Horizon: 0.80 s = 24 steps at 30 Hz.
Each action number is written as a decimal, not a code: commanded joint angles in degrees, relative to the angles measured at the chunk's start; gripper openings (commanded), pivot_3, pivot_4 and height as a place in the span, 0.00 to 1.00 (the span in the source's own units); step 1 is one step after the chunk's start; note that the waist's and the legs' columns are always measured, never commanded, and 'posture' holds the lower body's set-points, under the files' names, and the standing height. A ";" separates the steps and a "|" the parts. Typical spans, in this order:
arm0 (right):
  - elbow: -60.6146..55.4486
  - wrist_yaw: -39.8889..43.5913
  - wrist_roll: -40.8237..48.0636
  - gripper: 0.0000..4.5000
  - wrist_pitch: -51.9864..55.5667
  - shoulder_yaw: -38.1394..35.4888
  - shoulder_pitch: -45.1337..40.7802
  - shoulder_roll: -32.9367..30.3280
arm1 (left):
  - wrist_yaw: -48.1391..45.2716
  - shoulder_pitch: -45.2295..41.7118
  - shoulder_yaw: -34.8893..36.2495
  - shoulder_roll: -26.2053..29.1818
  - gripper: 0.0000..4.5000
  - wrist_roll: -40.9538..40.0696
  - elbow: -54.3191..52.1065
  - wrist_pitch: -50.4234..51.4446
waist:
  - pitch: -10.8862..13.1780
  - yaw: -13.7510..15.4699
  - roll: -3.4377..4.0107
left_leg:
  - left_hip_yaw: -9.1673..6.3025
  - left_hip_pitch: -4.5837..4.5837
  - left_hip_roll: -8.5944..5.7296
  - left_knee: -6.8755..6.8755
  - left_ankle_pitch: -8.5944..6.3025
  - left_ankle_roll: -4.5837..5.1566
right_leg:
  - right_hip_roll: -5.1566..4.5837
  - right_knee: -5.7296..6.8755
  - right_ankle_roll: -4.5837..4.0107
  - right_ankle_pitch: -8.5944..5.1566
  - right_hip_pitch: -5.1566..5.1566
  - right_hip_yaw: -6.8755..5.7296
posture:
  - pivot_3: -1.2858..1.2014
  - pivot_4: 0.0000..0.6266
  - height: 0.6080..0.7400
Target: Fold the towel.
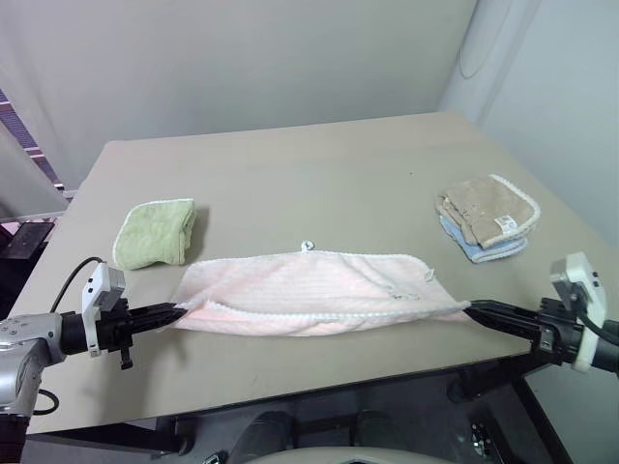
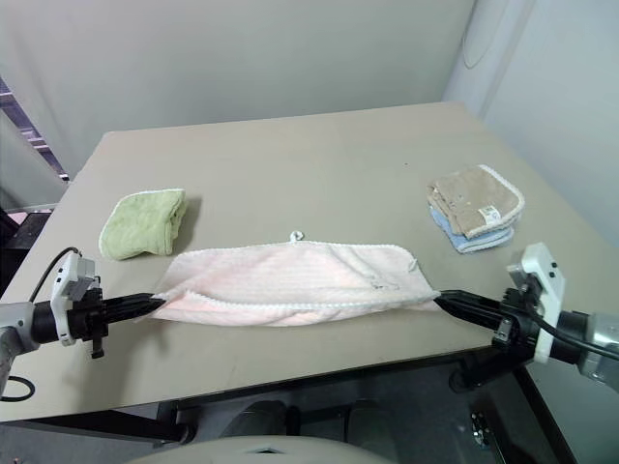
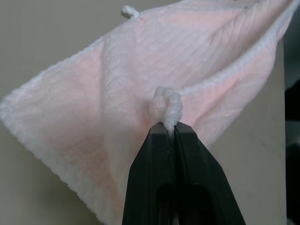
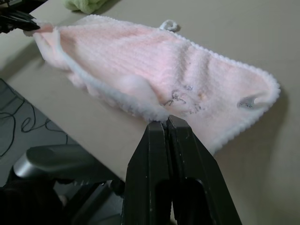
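**Pink towel held at both ends over the table's near edge**

The pale pink terry towel [image 1: 314, 290], only partly folded, with white edging, lies stretched across the near part of the beige table [image 1: 290, 184]. Its small loop [image 1: 308, 246] sticks out from the far edge, and a dark embroidered mark [image 4: 180, 99] shows near the right end. The left gripper [image 1: 174, 312] is clamped on the towel's left end, fingers pressed together on a bunched bit of edging. The right gripper [image 1: 474, 308] pinches the right end likewise. A light-green folded cloth [image 1: 155, 233] sits beyond the left end. A beige cloth with white trim [image 1: 488, 213] rests on a light-blue cloth [image 1: 488, 250], far right.
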 commanded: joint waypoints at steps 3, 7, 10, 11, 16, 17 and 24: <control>-2.53 2.67 -1.01 0.00 -2.44 -4.02 4.66 -0.49 | -2.79 2.24 2.02 3.48 0.01 0.28 0.13 -1.89 | -0.01 0.47 0.01 | 0.03 0.00 0.02 0.00 0.00 0.01 | 0.01 0.01 0.01 0.00 -0.03 0.00 | 0.52 0.00 1.00; -3.15 4.63 -3.84 0.00 -5.21 -5.14 9.03 -0.50 | -5.02 4.44 4.04 6.55 0.01 -0.68 0.16 -0.94 | -0.01 0.84 0.00 | 0.07 -0.02 0.04 0.02 -0.01 0.01 | 0.00 0.01 0.18 -0.10 -0.02 0.00 | 0.52 0.00 1.00; -3.11 5.56 -8.11 0.00 -8.43 -2.38 10.87 -1.32 | -4.62 3.84 4.46 6.89 0.01 -1.64 -0.23 0.51 | -0.04 0.96 0.00 | 0.11 -0.10 0.08 0.03 -0.01 0.01 | -0.06 -0.01 0.23 -0.13 0.03 -0.09 | 0.52 0.00 1.00; -2.63 5.20 -9.06 0.00 -9.07 -0.99 10.27 -1.57 | -3.94 3.36 4.42 6.49 0.01 -2.04 -0.51 0.93 | -0.04 0.89 0.02 | 0.14 -0.12 0.08 0.03 -0.01 0.00 | -0.07 -0.03 0.23 -0.14 0.05 -0.10 | 0.52 0.00 1.00; 1.45 2.26 -10.49 0.00 -10.80 5.79 1.66 -0.90 | 3.11 -2.28 2.87 1.52 0.01 -3.17 0.23 3.43 | -0.03 0.73 0.05 | 0.37 -0.33 0.38 0.05 -0.02 0.00 | -0.06 -0.19 0.24 -0.14 0.22 -0.30 | 0.52 0.00 1.00; 2.84 1.38 -11.00 0.00 -11.10 7.33 -0.61 -0.55 | 4.38 -3.31 2.56 0.44 0.01 -3.22 0.53 3.97 | -0.05 0.68 0.02 | 0.44 -0.32 0.46 0.04 -0.02 0.00 | -0.05 -0.19 0.24 -0.14 0.23 -0.34 | 0.52 0.00 1.00; 15.77 -4.14 -15.36 0.00 -13.32 16.81 -17.29 2.40 | 10.31 -6.94 1.49 -3.98 0.01 -1.73 2.15 3.98 | -0.12 0.90 -0.11 | 1.00 0.16 0.71 0.11 -0.02 0.04 | -0.17 -0.03 -0.13 0.14 0.09 -0.43 | 0.52 0.00 1.00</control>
